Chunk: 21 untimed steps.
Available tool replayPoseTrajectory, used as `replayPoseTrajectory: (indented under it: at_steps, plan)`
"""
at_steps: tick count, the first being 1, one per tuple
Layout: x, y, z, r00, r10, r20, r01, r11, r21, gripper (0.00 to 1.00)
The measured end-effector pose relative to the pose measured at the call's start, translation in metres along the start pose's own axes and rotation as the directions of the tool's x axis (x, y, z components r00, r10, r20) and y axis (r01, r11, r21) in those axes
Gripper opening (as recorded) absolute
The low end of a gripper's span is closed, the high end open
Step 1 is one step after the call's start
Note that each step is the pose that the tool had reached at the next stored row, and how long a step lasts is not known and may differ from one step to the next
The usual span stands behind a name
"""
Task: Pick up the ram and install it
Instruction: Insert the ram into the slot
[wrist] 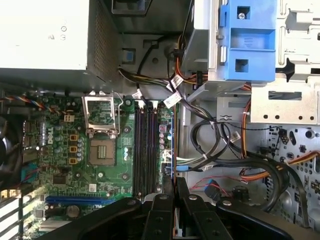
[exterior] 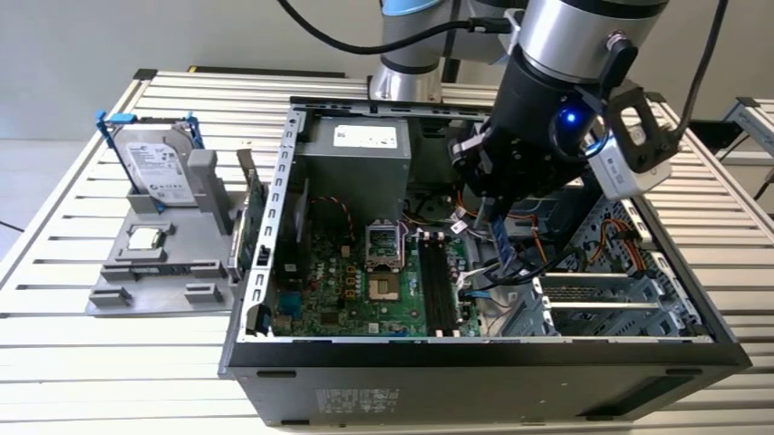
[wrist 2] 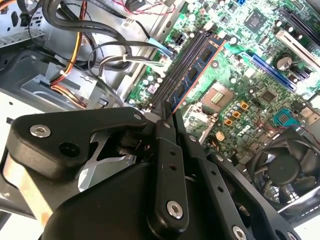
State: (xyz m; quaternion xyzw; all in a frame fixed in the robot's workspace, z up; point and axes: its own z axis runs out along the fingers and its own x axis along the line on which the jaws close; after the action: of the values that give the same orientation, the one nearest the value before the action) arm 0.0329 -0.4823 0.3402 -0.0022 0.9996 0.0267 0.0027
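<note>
My gripper (exterior: 491,216) is shut on the ram (exterior: 498,249), a narrow bluish stick that hangs on edge inside the open computer case (exterior: 278,208). In the second wrist view the ram (wrist 2: 196,70) runs out from the fingertips (wrist 2: 165,125) with its dark chips showing. It lies over and alongside the black memory slots (wrist 2: 170,80). The first wrist view has the ram (wrist: 173,145) edge-on as a thin line, beside the slots (wrist: 145,150) and nearer the cables. The slots (exterior: 436,281) look unfilled on the green motherboard (exterior: 351,290).
A silver hard drive (exterior: 163,172) with blue clips stands on a grey fixture (exterior: 151,281) at the exterior view's left, with a green card (exterior: 254,227) by the case wall. Black and orange cables (wrist: 225,160) crowd the space beside the slots. A CPU socket (wrist: 102,150) and power supply (exterior: 362,145) sit nearby.
</note>
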Motion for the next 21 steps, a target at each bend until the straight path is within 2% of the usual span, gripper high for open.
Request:
replayPoseTrajectory:
  at_steps: [14,21]
  plan:
    - [0.0001,-0.0001,0.0065,1.0,0.001,0.0001,-0.001,1.0,0.0,0.0]
    - [0.0001,-0.0001,0.0074,1.0,0.001,0.0,-0.001,1.0,-0.0008,0.0]
